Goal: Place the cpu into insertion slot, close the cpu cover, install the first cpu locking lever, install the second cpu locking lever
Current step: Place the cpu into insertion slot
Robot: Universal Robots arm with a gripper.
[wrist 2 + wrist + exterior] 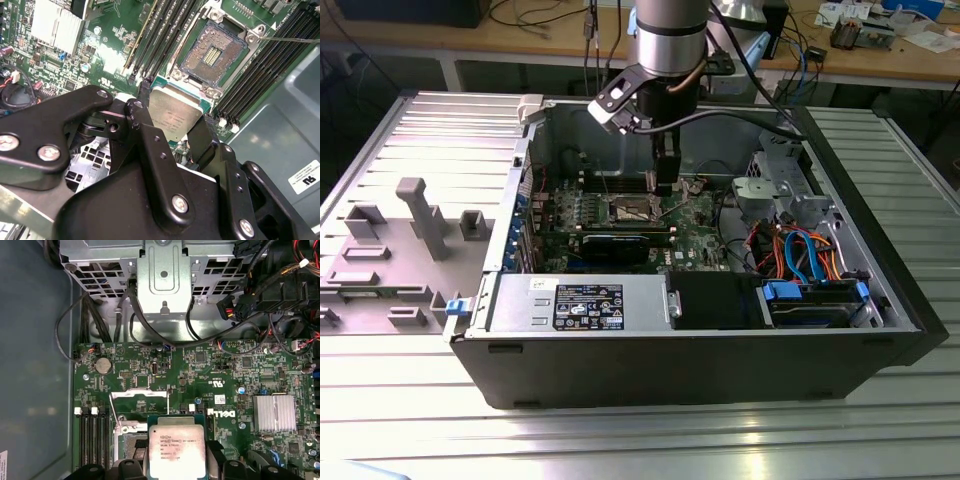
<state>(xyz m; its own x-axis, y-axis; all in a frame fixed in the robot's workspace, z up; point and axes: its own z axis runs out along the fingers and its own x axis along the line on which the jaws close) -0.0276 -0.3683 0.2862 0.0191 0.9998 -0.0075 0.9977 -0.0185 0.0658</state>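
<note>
While the fingers (201,136) clamp the cpu (175,116) by two opposite edges, the chip hangs metal top up over the motherboard (117,30). It is clear of the socket (212,50) and just beside one of its corners. The socket lies bare, its pin field exposed inside the shiny rim, with black memory slots (162,30) running along both flanks. In the first wrist view the cover (138,393) stands swung up off the socket, green board showing through its window. Past the board's edge a grey drive cage (165,275) sits among looping cables. In the exterior view the arm (670,40) reaches down into the open case (720,350), near the middle of the board and toward the case's far wall. The case lies on a ribbed metal bench (420,420), with a grey fixture (420,215) beside it at the exterior view's left.
</note>
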